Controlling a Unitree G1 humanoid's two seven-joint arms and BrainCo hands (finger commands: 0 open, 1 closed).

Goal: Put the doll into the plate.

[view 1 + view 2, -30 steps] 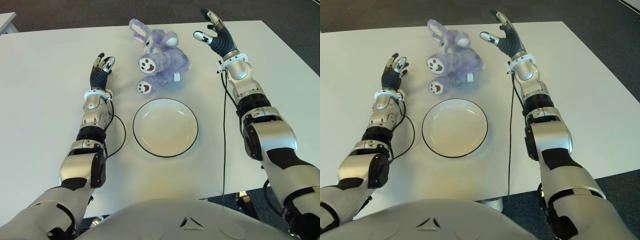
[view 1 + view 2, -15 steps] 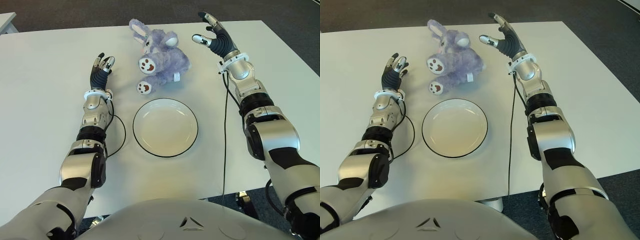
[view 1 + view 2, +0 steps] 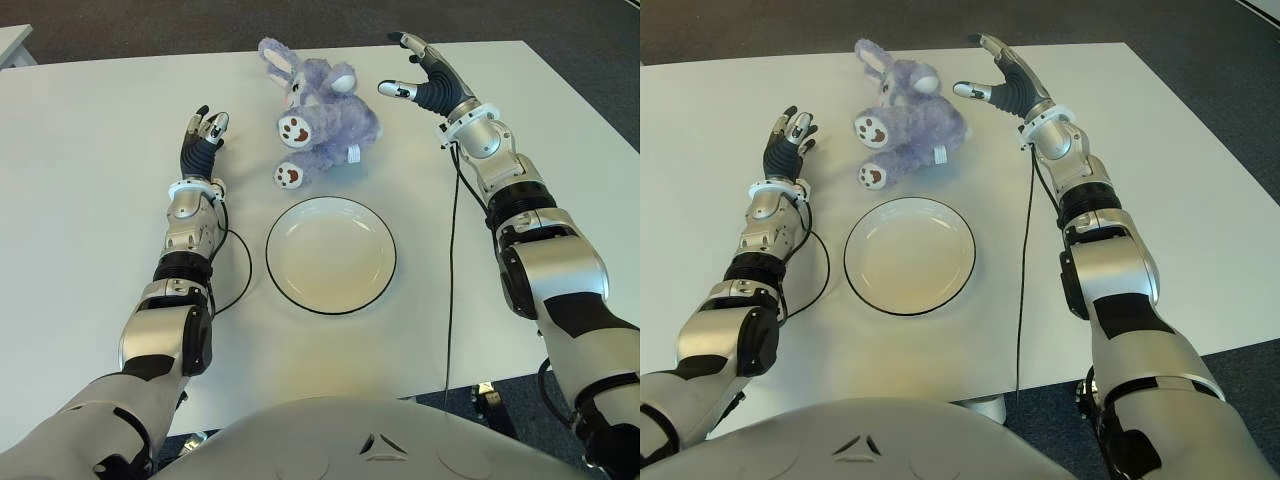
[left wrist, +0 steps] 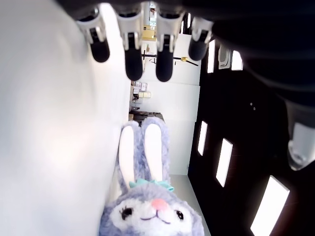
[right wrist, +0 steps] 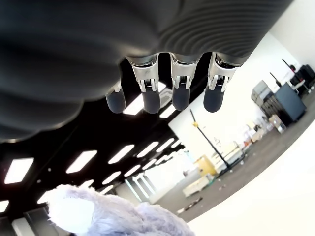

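Doll, a fluffy lilac plush rabbit, lies on the white table just beyond the empty white black-rimmed plate, untouched. My right hand has swung inward over the last second and now hovers to the right of the rabbit's back, fingers spread, holding nothing; I judge a grasp is near. My left hand, fingers extended and empty, shows left of the rabbit.
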